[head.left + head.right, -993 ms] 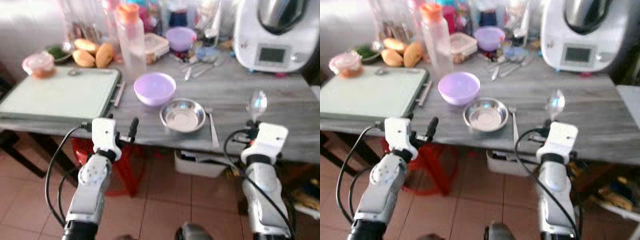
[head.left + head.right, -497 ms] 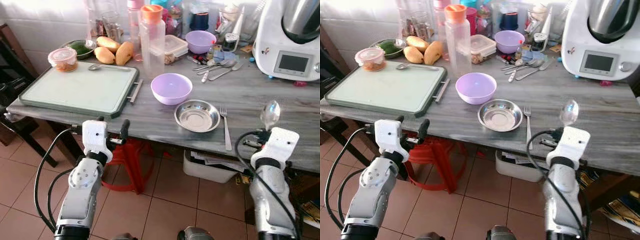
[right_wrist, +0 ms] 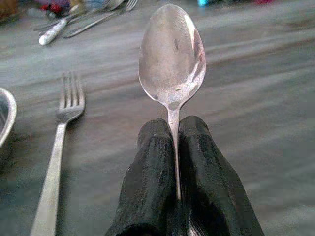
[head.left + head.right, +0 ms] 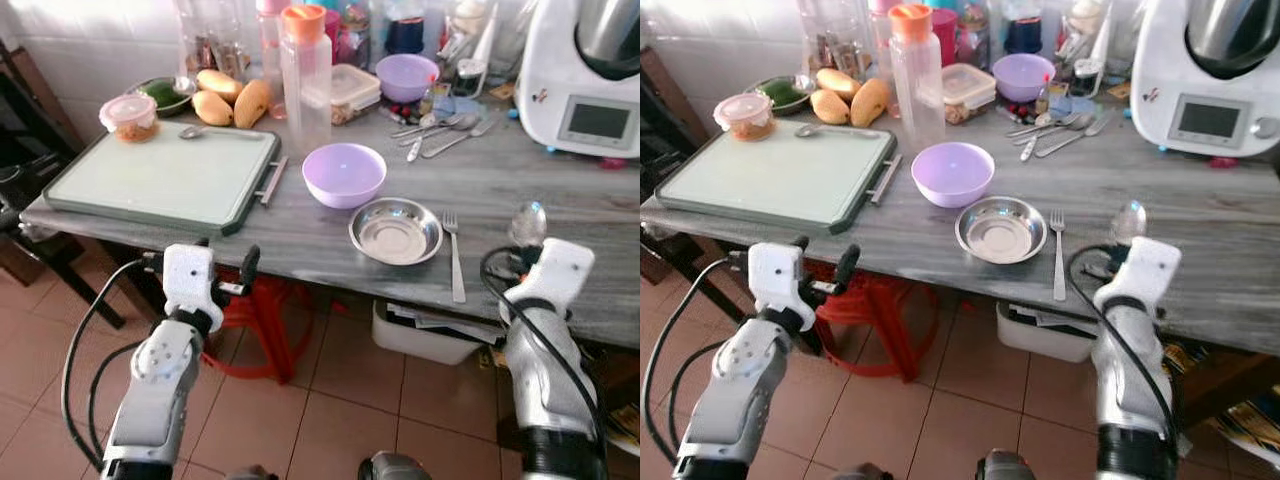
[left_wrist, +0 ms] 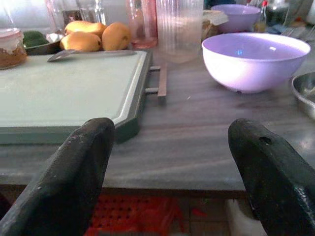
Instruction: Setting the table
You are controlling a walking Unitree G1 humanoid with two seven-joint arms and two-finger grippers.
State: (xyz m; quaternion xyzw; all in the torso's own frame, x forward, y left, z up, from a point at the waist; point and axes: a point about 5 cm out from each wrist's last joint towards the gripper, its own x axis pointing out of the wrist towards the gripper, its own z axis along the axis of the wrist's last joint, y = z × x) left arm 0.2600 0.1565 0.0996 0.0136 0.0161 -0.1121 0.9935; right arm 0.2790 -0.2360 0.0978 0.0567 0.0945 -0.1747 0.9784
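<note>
The right gripper (image 3: 174, 147) had its two black fingers (image 3: 147, 162) clenched on the neck of the spoon (image 3: 172, 54), just below the bowl, with the bowl pointing up and forward above the grey surface (image 4: 560, 190). The spoon appeared to be polished metal: light, rigid and probably slippery, so a narrow hold on the thin neck could let it pivot or slide. A grip further down the flat handle would likely resist twisting better. It was not fragile.

The left gripper (image 5: 172, 162) had its fingers spread wide and grasped nothing; it sat at the near edge of the surface, facing the lilac bowl (image 5: 256, 59) and the cutting board (image 5: 64, 93).

The place setting lay to the left of the spoon: a steel dish (image 4: 395, 230) with a fork (image 4: 453, 255) just beside it on its right. The spoon was held near the fork, further right.

The marbled surface looked smooth and hard, so metal would tend to skid on it. Its rear edge was crowded with a clear bottle (image 4: 305, 75), loose cutlery (image 4: 440, 128), a second lilac bowl (image 4: 405, 75) and a white kitchen appliance (image 4: 590, 80). Mangoes (image 4: 230, 100) sat behind the board. The floor (image 4: 320, 420) was terracotta tile, with a red stool (image 4: 265, 310) under the surface.
</note>
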